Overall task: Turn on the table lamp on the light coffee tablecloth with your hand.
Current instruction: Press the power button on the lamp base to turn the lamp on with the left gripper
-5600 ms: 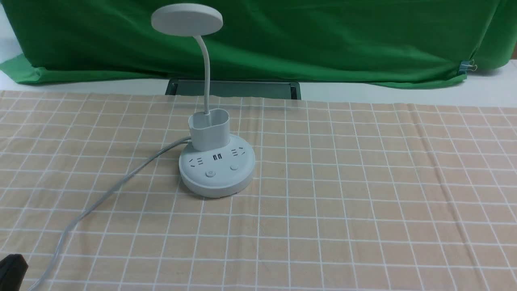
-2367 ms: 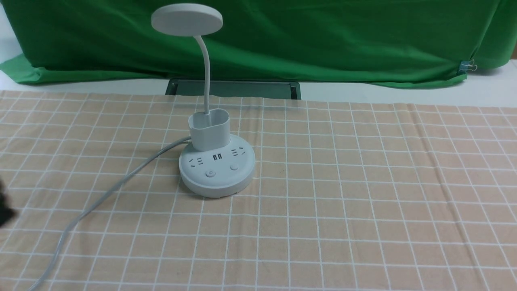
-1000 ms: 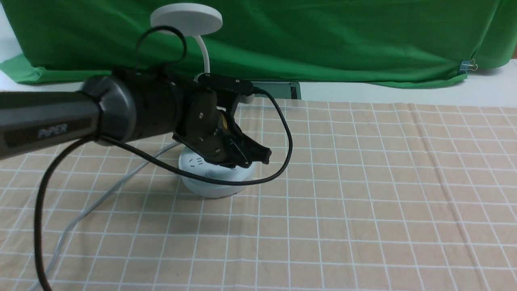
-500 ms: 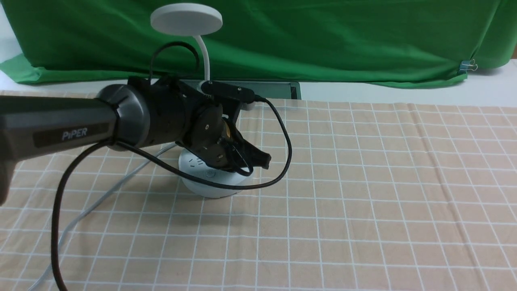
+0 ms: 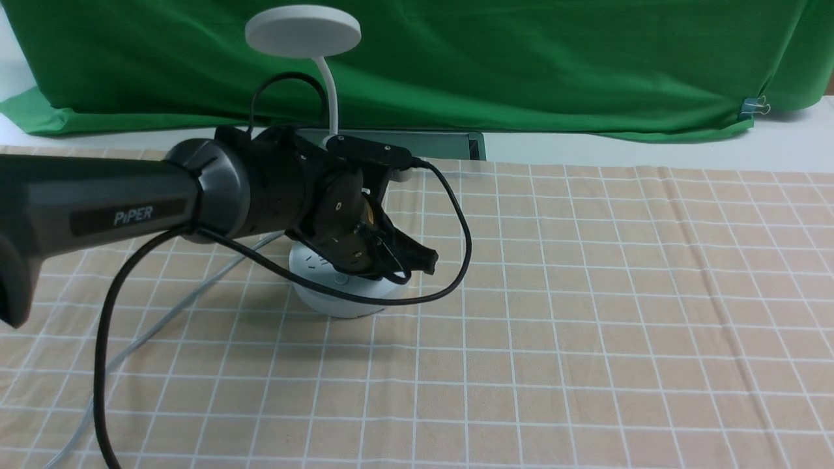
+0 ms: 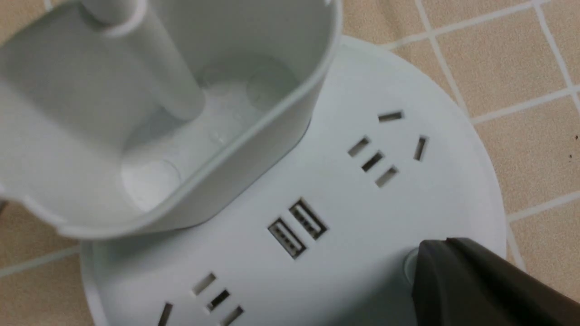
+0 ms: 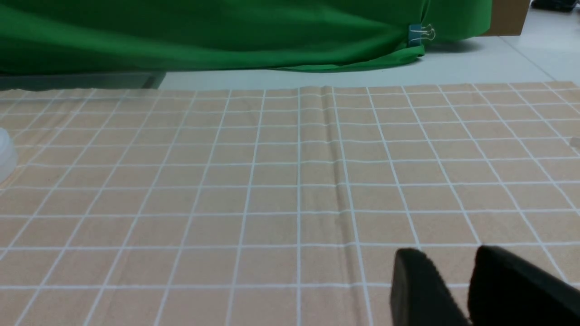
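The white table lamp stands on the light coffee tablecloth, with its disc head unlit. My left gripper reaches in from the left over the lamp's round base. It is shut, and its black arm hides the cup holder. In the left wrist view the shut fingertips rest on the round button near the base's rim, beside the USB ports and the oval cup holder. My right gripper hovers low over bare cloth, its jaws slightly apart and empty.
The lamp's grey cord runs to the front left. My arm's black cable loops beside the base. A green backdrop with a binder clip hangs behind, and a dark flat panel lies at the cloth's far edge.
My left arm came in from the left and reached over the lamp base. In the last second it pushed a little further right and the fingertips sank slightly onto the base.
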You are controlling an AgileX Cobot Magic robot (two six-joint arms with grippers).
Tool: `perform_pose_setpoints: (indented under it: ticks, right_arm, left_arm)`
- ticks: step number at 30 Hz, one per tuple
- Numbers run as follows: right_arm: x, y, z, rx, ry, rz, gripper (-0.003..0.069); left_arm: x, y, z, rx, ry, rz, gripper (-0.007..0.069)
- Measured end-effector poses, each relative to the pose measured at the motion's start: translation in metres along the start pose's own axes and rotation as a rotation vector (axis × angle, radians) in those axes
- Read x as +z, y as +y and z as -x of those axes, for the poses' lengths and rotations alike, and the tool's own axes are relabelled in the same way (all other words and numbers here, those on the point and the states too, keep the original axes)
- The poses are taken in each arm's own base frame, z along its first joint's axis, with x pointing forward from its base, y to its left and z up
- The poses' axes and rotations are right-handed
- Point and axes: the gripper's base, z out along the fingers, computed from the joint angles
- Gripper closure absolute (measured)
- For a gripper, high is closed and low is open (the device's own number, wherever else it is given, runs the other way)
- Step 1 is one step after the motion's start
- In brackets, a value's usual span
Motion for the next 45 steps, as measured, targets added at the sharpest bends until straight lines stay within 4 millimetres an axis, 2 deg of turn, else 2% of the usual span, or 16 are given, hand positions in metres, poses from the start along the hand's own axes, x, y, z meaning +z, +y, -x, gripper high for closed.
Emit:
perform_pose_setpoints:
  ticks: [11, 17, 29, 38, 45]
  right_arm:
    - [0.000, 0.000, 0.000, 0.000, 0.000, 0.000, 0.0418]
    - [0.000, 0.000, 0.000, 0.000, 0.000, 0.000, 0.0418]
    - [0.000, 0.000, 0.000, 0.000, 0.000, 0.000, 0.0418]
    - [0.000, 0.000, 0.000, 0.000, 0.000, 0.000, 0.0418]
    - [0.000, 0.000, 0.000, 0.000, 0.000, 0.000, 0.0418]
  left_arm:
    - [-0.008, -0.001, 0.002, -0.026, -0.012, -0.014, 0.0625]
    - [-0.019, 0.001, 0.009, -0.034, -0.058, 0.004, 0.0625]
    - [-0.005, 0.001, 0.005, -0.041, -0.049, 0.010, 0.0625]
    - [-0.004, 0.001, 0.004, -0.041, -0.047, 0.011, 0.0625]
    - [0.004, 0.001, 0.001, -0.043, -0.015, 0.019, 0.0625]
